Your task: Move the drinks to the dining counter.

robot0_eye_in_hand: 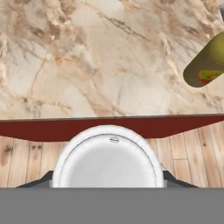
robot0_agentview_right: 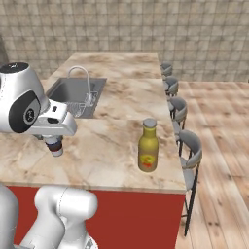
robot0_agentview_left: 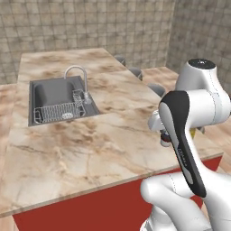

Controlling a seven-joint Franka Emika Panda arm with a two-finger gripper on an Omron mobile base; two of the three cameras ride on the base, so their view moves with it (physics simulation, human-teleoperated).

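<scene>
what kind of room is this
Most likely a rendered home kitchen with a dining island: a long marble counter with a red side panel, an inset steel sink with a curved faucet, grey stools along one side, and tiled walls behind.

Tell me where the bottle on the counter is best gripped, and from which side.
Probably around the wide body of the bottle, at or just above the label, coming in level from the side. It stands upright on the counter near the stool-side edge, so the sink side has room. The cap looks narrower, a poorer hold.
</scene>
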